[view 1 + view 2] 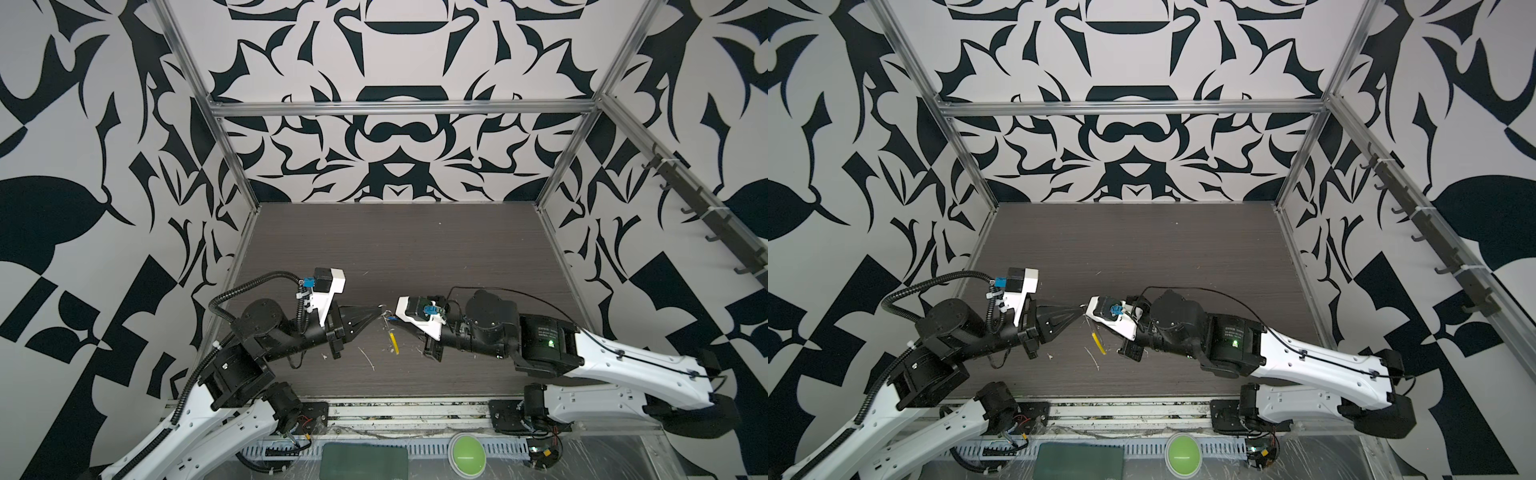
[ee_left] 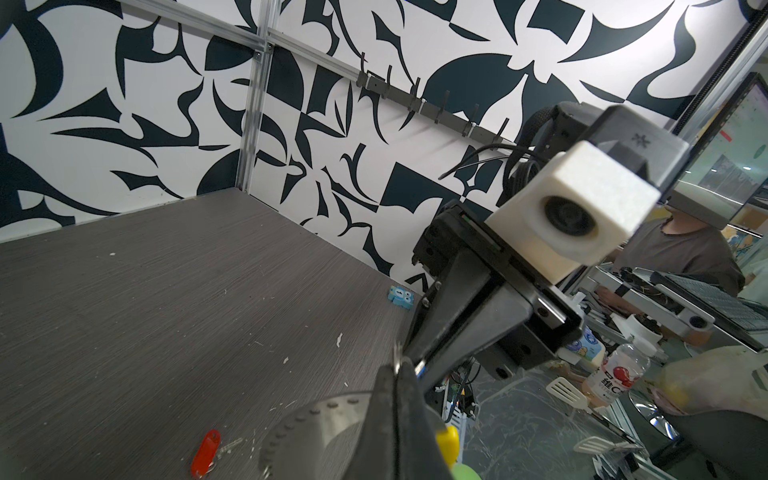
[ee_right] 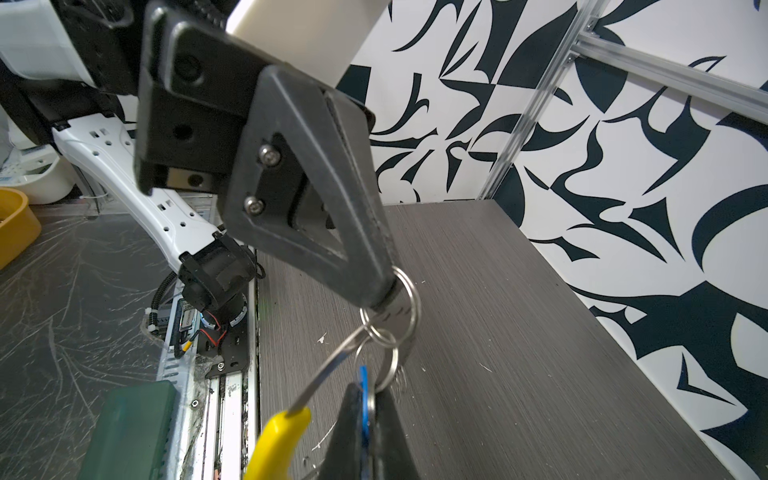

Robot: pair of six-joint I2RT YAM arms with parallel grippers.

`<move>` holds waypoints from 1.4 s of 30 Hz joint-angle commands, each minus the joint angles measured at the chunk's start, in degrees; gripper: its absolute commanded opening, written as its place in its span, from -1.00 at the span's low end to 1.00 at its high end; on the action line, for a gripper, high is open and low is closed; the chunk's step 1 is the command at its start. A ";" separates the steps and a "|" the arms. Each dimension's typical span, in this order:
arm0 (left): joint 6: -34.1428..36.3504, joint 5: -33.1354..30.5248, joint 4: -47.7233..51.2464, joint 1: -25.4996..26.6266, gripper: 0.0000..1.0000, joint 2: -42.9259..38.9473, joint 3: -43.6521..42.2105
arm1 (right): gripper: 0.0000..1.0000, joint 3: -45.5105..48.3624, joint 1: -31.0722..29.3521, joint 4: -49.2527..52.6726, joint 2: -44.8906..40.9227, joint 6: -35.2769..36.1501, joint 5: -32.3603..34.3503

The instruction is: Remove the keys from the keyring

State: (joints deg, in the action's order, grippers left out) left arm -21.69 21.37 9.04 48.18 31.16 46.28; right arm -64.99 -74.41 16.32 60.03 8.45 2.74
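Item: keyring (image 3: pixel 414 305), a silver split ring, held up off the table (image 1: pixel 415 249) near its front middle, as I saw it from the console. Left gripper (image 3: pixel 384 293): closed, fingertips pinching the keyring's rim. Right gripper (image 3: pixel 361 411): closed on the blue key (image 3: pixel 364 386), its head edge-on between the fingers. That key hung by smaller rings (image 3: pixel 390 338) linked under the keyring. Yellow key (image 3: pixel 280 436): dangling from the same cluster, blade slanting down, head just beside the right gripper; I could not tell whether they touched. Red key (image 2: pixel 205 453): flat on the table, off the ring, apart from both grippers. Light-blue block (image 2: pixel 401 297): on the table near the side wall, well apart from the red key. White scraps (image 1: pixel 368 359): scattered over the table below the grippers. Green box (image 1: pixel 365 459) and green dome (image 1: pixel 466 453): in front of the table's near edge, between the arm bases. Hook rail (image 1: pixel 706 216): on the right wall. Obstructions: in both top views the two gripper tips met over the rings and partly hid them, and the yellow key showed below. The right arm's white camera block (image 2: pixel 573 212) filled only a small part of the left wrist view.
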 commanded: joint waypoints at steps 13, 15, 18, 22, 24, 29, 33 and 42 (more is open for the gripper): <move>2.27 1.85 3.92 -0.20 -1.00 1.96 6.30 | -0.11 5.68 4.75 -3.48 -9.24 -4.25 -9.63; 2.27 2.32 4.05 -0.20 -1.00 2.44 6.53 | -0.10 6.10 9.64 -6.97 -9.84 -7.22 -17.83; 2.18 2.91 3.80 -0.20 -1.00 3.09 6.80 | -0.06 6.55 18.08 -14.65 -8.80 -14.37 -30.88; 1.75 3.51 3.57 -0.20 -1.00 3.71 7.21 | 0.00 5.59 22.36 -23.17 -4.97 -21.71 -41.05; 1.65 3.74 3.49 -0.20 -1.00 3.81 7.41 | 0.01 5.30 22.34 -25.68 -3.03 -24.04 -43.95; 1.65 3.70 3.50 -0.20 -1.00 3.64 7.43 | 0.01 4.70 22.34 -28.59 -0.02 -27.85 -48.43; 1.65 3.30 3.29 -0.20 -1.00 3.18 7.09 | -0.03 4.76 22.37 -27.84 0.52 -28.31 -48.32; 1.59 3.16 3.18 -0.20 -1.00 3.15 6.98 | -0.24 4.70 22.32 -28.29 2.43 -29.80 -48.18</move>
State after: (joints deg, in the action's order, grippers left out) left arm -20.08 24.08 13.06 48.12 34.83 51.96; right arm -58.83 -52.10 -8.86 62.24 -20.25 -44.29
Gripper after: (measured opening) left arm 0.041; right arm 0.381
